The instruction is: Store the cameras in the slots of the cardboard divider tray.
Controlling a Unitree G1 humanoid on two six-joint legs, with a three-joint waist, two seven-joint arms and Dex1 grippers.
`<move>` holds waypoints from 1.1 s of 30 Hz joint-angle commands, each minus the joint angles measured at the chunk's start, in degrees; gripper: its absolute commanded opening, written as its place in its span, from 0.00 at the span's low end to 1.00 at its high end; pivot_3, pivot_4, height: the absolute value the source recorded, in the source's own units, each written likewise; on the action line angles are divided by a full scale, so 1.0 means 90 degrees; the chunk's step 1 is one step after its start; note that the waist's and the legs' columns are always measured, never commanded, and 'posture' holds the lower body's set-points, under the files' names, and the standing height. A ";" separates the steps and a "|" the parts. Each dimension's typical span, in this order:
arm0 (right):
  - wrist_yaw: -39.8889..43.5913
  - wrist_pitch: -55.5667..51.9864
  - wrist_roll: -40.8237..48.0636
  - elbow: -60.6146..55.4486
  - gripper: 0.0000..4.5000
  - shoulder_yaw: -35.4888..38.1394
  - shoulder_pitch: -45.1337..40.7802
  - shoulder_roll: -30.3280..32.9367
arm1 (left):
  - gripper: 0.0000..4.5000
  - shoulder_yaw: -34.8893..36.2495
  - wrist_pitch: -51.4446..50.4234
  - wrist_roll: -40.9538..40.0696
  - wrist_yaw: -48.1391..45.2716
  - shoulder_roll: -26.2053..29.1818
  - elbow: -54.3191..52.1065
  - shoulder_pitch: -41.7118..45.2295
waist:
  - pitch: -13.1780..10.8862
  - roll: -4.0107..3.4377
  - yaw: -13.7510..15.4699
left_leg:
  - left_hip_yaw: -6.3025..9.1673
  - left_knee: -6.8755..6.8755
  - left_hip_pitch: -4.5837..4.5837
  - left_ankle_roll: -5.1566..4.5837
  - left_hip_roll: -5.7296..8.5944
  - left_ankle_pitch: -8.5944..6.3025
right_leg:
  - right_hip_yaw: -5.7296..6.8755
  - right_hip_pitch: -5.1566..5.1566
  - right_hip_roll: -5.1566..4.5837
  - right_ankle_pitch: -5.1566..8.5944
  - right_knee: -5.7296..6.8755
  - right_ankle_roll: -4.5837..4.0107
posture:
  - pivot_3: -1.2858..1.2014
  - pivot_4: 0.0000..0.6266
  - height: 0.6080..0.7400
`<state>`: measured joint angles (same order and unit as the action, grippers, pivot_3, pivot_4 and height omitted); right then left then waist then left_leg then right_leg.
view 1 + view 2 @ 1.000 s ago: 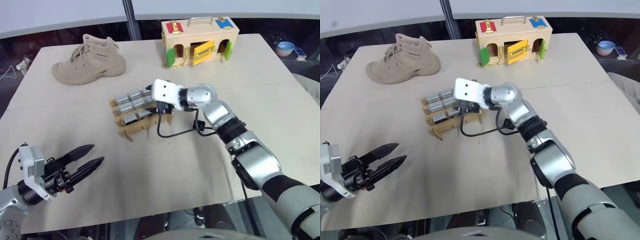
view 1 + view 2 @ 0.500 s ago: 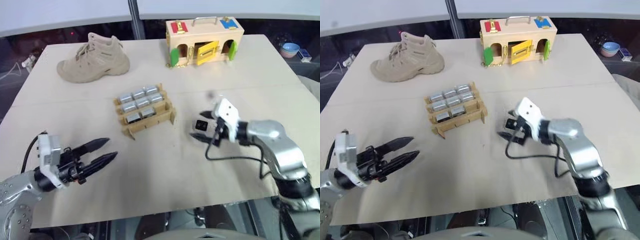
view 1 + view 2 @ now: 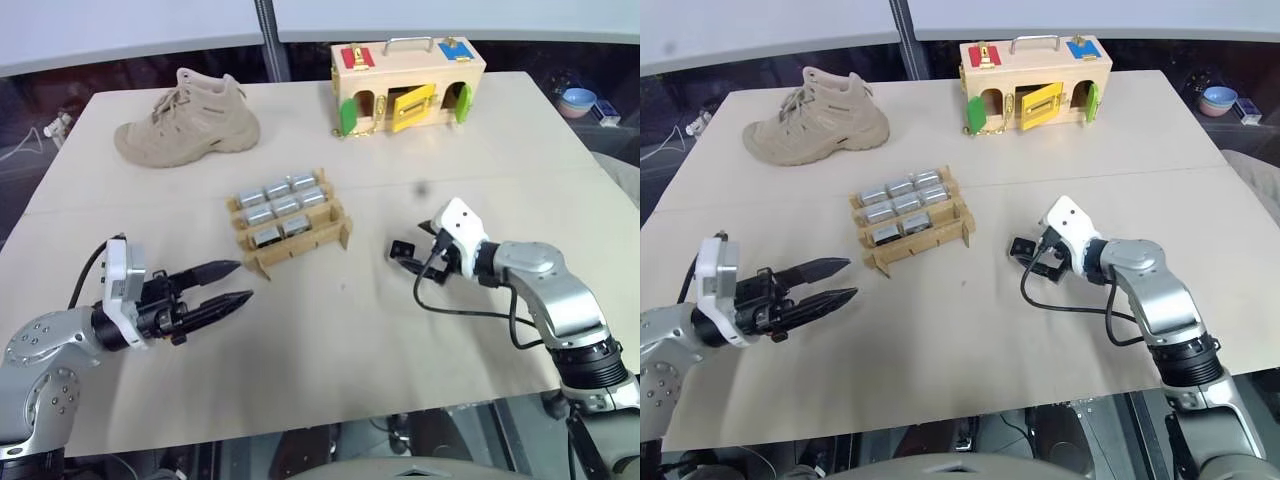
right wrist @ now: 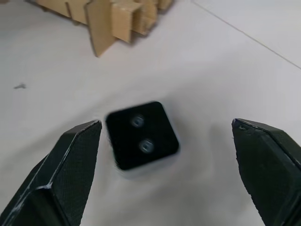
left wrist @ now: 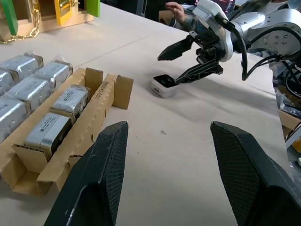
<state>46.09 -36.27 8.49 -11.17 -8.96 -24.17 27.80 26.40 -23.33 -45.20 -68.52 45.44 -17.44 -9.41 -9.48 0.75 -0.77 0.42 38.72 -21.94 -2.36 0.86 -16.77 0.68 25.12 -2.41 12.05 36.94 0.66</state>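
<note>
Right end effector [image 3: 1025, 258] spread over loose camera [image 3: 1020, 246]

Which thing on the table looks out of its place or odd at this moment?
One camera lies loose on the table, black face up, apart from the cardboard divider tray where the other cameras sit in slots. The right end effector is open around it, not touching. Nothing looks spilled or damaged.

Bright, even light falls from above onto the pale table [image 3: 330, 340]. Shadows are soft and small. In the right wrist view, the loose camera [image 4: 142, 141] looks a bit blurry. The dark background stays dim.
</note>
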 commanded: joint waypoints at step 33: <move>0.0028 0.1611 -0.0857 -0.1657 0.41 -0.1117 -0.0509 0.0267 | 0.65 -0.1969 -0.4683 -0.4950 0.5360 -0.0319 -0.0089 0.3596 | -0.0004 0.0012 0.0000 | 0.0020 0.0064 0.0022 0.0002 0.0005 0.0000 | 0.0008 -0.0029 -0.0001 0.0000 0.0057 0.0003 | 0.52 0.24 1.00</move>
<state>46.93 -23.50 1.87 -24.85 -19.35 -27.02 30.37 8.80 -65.10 -87.09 -22.83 42.84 -18.29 21.95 -9.51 0.86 -0.77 0.60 39.30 -21.75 -2.34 0.91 -16.77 0.75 24.89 -2.40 12.05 37.48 0.68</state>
